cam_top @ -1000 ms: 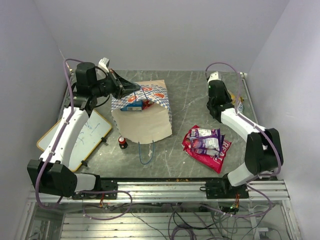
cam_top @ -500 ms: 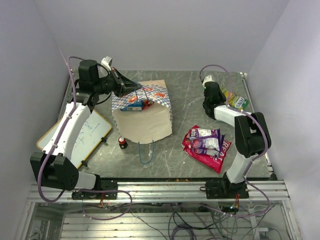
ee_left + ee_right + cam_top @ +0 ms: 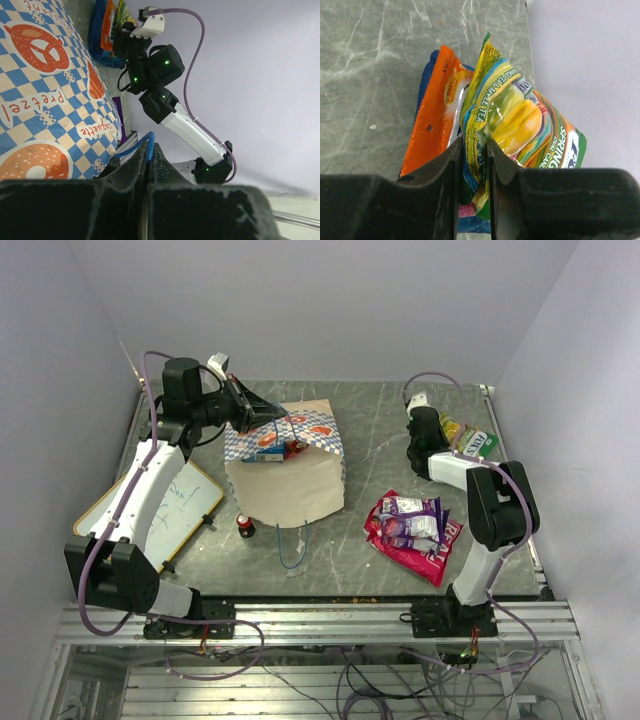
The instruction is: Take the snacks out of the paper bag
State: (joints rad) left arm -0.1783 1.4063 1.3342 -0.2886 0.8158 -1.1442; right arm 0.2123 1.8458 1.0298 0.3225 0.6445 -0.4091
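The paper bag (image 3: 285, 485) stands open at the table's centre-left, its checkered side filling the left part of the left wrist view (image 3: 45, 100). My left gripper (image 3: 268, 417) (image 3: 150, 147) is shut on the bag's blue cord handle (image 3: 143, 143) at the rim. Snacks (image 3: 272, 448) show inside the bag's mouth. My right gripper (image 3: 447, 437) (image 3: 473, 147) is at the back right, shut on the edge of a green snack packet (image 3: 473, 443) (image 3: 520, 120). That packet lies over an orange one (image 3: 435, 110). Pink and purple-white packets (image 3: 412, 525) lie on the table at the front right.
A small red-capped bottle (image 3: 244, 526) stands by the bag's front left corner. A whiteboard (image 3: 160, 515) lies at the left edge. The bag's other blue handle (image 3: 292, 550) trails on the table. The table's right edge (image 3: 529, 60) runs just beside the green packet.
My right arm has folded its elbow inward, and the gripper with the green packet has settled at the back right corner. My left gripper crept slightly back, still on the cord.
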